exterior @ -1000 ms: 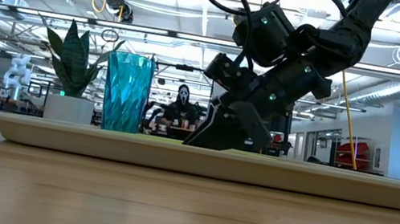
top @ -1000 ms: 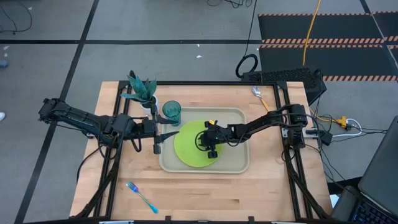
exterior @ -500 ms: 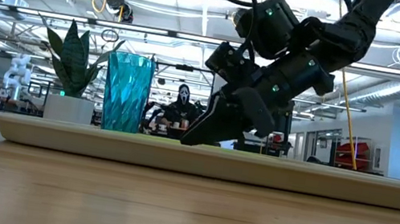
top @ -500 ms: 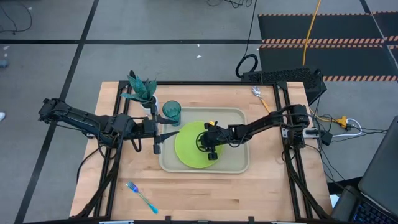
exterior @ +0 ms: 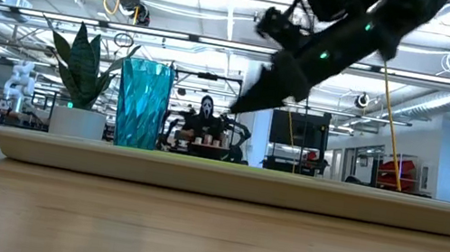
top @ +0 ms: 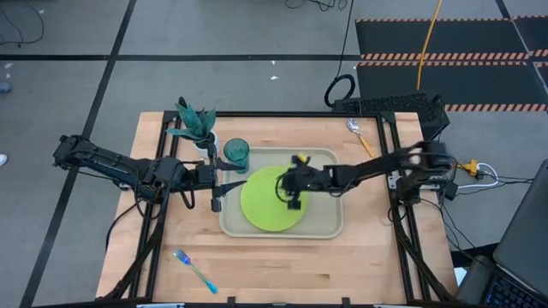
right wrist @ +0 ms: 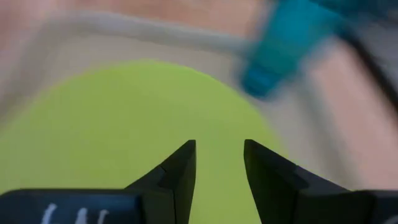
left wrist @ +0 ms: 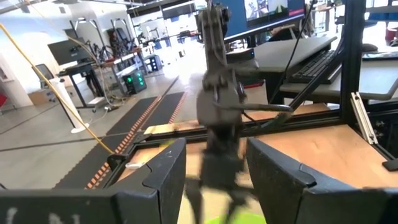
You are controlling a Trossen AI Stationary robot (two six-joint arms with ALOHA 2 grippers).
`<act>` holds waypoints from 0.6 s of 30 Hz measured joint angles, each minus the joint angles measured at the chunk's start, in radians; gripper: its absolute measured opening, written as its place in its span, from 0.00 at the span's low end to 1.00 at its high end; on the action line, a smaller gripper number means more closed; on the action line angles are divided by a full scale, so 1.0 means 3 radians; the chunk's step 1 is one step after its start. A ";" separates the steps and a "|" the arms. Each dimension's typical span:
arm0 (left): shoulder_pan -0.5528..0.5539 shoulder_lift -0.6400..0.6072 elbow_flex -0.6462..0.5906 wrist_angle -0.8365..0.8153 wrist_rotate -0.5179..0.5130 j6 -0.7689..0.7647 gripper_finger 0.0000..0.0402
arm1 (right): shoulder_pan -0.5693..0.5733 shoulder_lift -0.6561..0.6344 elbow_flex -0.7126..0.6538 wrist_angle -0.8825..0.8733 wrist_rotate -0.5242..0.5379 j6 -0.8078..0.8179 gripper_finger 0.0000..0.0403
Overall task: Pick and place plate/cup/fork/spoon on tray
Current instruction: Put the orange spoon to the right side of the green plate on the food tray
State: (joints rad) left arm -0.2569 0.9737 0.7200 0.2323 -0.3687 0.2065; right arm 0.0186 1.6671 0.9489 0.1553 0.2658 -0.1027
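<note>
The lime-green plate (top: 267,201) lies flat in the beige tray (top: 330,224); it also shows in the right wrist view (right wrist: 124,118). The teal cup (top: 237,154) stands upright in the tray's far left corner. The blue-handled fork (top: 195,269) lies on the table near the front left. The orange-handled spoon (top: 358,133) lies on the table beyond the tray's far right corner. My right gripper (right wrist: 219,165) is open and empty, raised above the plate (exterior: 247,102). My left gripper (left wrist: 217,180) is open and empty at the tray's left rim (top: 229,183).
A white pot with a green plant (top: 199,127) stands at the far left, next to the cup. A black frame (top: 171,137) runs around the table. Bare wood shows in front of the tray (top: 291,265).
My right gripper has risen from the plate's surface, well clear of the tray, and has drifted a little toward the far edge. The plate stays flat in the tray.
</note>
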 joint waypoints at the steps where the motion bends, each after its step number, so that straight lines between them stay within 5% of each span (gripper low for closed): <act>1: -0.0001 0.0000 0.0000 -0.0004 0.0000 -0.0009 0.43 | -0.0040 -0.0147 0.0000 -0.0305 0.0223 0.0094 0.32; 5: -0.0005 0.0000 0.0000 -0.0012 0.0000 -0.0010 0.43 | -0.0372 -0.0777 0.0000 -0.1490 0.0765 0.0603 0.32; 9: -0.0006 0.0000 0.0000 -0.0001 0.0001 -0.0015 0.43 | -0.0882 -0.1265 0.0000 -0.2391 0.0859 0.0927 0.32; 18: -0.0073 0.0000 0.0000 0.0130 0.0004 0.0017 0.43 | -0.1919 -0.1353 0.0000 -0.2888 0.0195 0.0904 0.32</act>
State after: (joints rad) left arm -0.2789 0.9737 0.7200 0.2714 -0.3676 0.2115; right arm -0.5570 1.2613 0.9489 -0.7110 0.3244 0.1686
